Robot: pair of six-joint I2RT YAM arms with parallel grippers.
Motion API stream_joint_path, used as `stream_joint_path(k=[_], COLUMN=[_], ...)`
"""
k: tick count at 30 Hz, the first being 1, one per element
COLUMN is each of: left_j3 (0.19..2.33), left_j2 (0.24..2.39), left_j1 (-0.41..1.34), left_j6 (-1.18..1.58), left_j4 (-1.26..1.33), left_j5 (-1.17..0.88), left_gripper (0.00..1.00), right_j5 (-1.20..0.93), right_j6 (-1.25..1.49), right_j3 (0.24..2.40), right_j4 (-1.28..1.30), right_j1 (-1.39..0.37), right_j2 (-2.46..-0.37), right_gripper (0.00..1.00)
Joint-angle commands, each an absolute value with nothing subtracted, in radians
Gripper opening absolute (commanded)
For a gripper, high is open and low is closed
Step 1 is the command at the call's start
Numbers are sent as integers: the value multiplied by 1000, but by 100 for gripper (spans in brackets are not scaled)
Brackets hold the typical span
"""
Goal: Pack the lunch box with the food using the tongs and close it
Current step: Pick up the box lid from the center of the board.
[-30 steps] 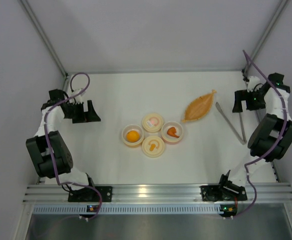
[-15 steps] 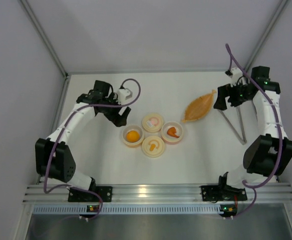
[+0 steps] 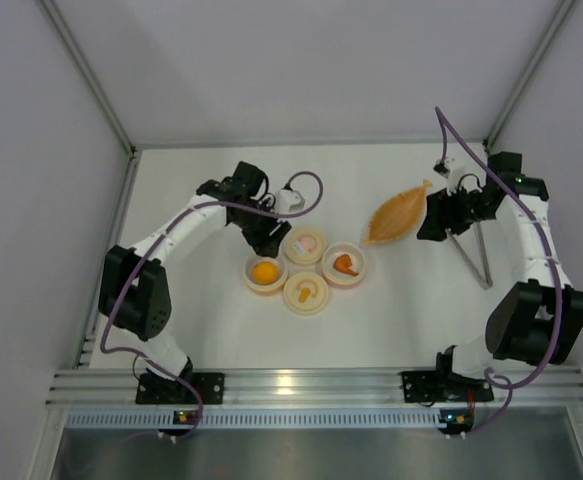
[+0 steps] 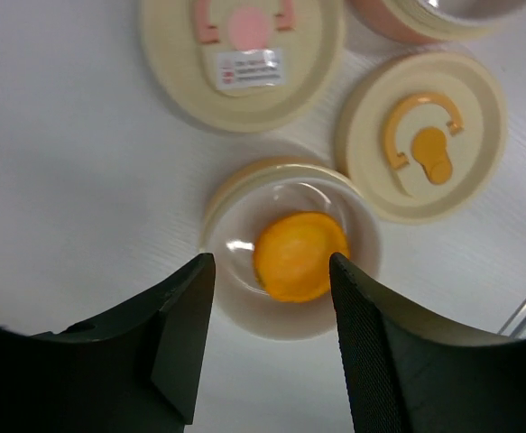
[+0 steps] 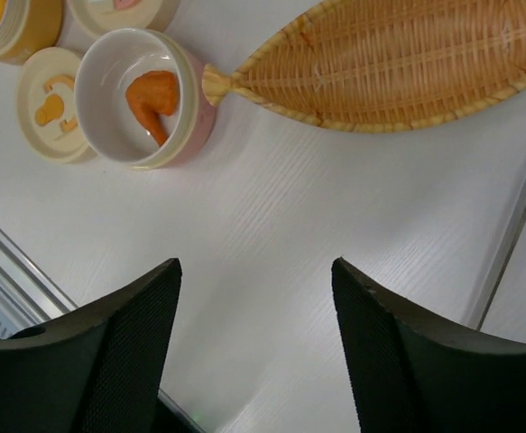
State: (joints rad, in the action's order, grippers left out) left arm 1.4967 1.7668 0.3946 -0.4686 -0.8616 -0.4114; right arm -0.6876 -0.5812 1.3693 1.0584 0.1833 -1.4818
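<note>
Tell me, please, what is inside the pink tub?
The open pink tub holds one small orange wedge piece on its white floor. Nothing else shows; only the spot beneath that piece is hidden.

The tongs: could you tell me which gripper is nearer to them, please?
Right. The right gripper hovers beside the tongs; the left gripper is far across, over the yellow tub.

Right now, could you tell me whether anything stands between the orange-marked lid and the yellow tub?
Nothing visible does: the orange-marked lid lies right beside the yellow tub, which holds only the orange ball. The left hand is aimed at that tub from above, jaws open and empty.
</note>
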Motion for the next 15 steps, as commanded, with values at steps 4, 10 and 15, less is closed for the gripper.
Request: stream_joint_path(k=[4,10,15], left_j3=[1319,1387,1420], left_j2=[1526,1623,1725], left_j1=[557,584,617], left_j6=[-684,-894,-1078], left_j4=[-781,-884,-971], left_j5=[-483,-678,-729], left_gripper=[58,57,58], right_j5=[-807,-807,-798], right_j6=[-730,-715,-693], right_j3=[1306,1267,1281], right_j4=[1167,1147,1146], right_j1=[170,170,176], right_j2=[-1402,-1404,-1413], right_gripper=[60,57,57])
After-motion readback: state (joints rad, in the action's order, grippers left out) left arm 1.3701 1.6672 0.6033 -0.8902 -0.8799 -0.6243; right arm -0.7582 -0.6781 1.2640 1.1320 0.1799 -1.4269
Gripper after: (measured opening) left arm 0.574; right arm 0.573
